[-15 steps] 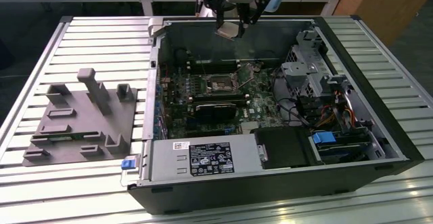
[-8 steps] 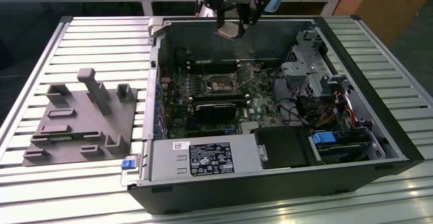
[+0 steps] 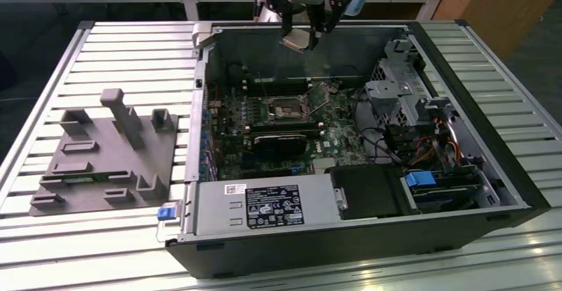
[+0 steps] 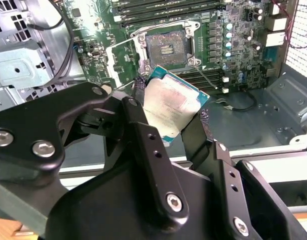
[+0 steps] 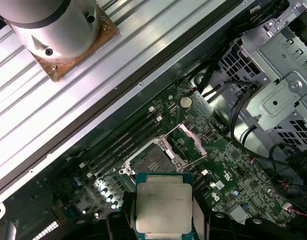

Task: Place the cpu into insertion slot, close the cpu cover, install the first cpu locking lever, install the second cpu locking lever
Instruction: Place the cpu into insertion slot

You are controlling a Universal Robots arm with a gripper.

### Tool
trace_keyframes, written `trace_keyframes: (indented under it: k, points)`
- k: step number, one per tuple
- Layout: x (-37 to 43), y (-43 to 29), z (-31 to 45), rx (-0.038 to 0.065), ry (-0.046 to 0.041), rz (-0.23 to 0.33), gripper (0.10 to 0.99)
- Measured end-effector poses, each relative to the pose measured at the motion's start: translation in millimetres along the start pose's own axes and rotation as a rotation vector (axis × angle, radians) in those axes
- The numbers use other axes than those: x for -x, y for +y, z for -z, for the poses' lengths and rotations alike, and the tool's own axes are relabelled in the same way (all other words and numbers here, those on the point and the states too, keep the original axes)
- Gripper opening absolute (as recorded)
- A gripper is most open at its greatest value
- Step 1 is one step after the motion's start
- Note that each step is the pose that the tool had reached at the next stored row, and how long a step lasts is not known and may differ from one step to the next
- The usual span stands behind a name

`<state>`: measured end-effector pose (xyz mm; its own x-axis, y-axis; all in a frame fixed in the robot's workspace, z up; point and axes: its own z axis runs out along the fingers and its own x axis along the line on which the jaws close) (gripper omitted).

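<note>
**A:** Tool state?

**B:** My tool [image 3: 299, 35] is clenched on the cpu [image 3: 296, 40]. In the second wrist view one finger [image 4: 142, 125] sits on each opposite edge of the chip, with the metal top facing the camera.

**A:** Where's the chip relative to the socket?

**B:** It's in the air, tilted, over the inside of the computer case [image 3: 307, 23], near the far wall. The insertion slot [image 3: 285, 110] is down on the green board [image 3: 338, 139], nearer the exterior camera and well apart from the chip. In the first wrist view the chip's outline lies beside the slot, not over it.

**A:** Slot open?

**B:** Yes. The cpu cover [image 5: 189, 142] is swung up at one side of the slot and the dark centre is exposed. A thin wire lever [image 4: 208, 75] angles out from a rim corner.

**A:** Room to move?

**B:** The case top is open, with walls on all four sides.
- The drive cage [image 3: 395, 93] is on the exterior view's right of the slot, with cables [image 3: 386, 143] near it.
- The memory slots [image 4: 158, 12] run along one slot edge.
- A black block [image 3: 279, 145] sits just on the camera side of the slot in the exterior view.

Directly above the slot is free.

**A:** Outside the case?

**B:** The case sits on the slatted bench [image 3: 123, 47]. A grey fixture [image 3: 105, 149] is on the exterior view's left, apart from the case wall.
</note>
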<state>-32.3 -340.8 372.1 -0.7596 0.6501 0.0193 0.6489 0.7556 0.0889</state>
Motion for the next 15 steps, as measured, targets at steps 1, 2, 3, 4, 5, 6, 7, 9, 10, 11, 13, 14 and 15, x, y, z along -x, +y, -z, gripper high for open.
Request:
trace_keyframes:
  k: [1, 2, 3, 4, 5, 6, 7, 9, 10, 11, 13, 14, 15]
  points:
    - [0.0, 0.0, 0.0, 0.000, -0.0003, -0.003, 0.541]
    - [0.0, 0.0, 0.0, 0.000, -0.0006, -0.006, 0.541]
    - [0.0, 0.0, 0.0, 0.000, -0.0009, -0.010, 0.541]
    - [0.0, 0.0, 0.0, 0.000, -0.0012, -0.013, 0.541]
    - [0.0, 0.0, 0.0, 0.000, -0.0015, -0.016, 0.541]
    - [0.0, 0.0, 0.0, 0.000, -0.0018, -0.020, 0.541]
    - [0.0, 0.0, 0.0, 0.000, -0.0021, -0.023, 0.541]
    - [0.0, 0.0, -0.1, 0.001, -0.0027, -0.031, 0.541]
    - [0.0, 0.0, -0.1, 0.001, -0.0031, -0.035, 0.541]
    - [0.0, 0.0, -0.2, 0.001, -0.0036, -0.040, 0.541]
    - [0.0, 0.0, -0.2, 0.001, -0.0050, -0.056, 0.541]
    - [0.0, 0.0, -0.3, 0.001, -0.0057, -0.064, 0.541]
    - [0.0, 0.0, -0.3, 0.001, -0.0065, -0.072, 0.541]
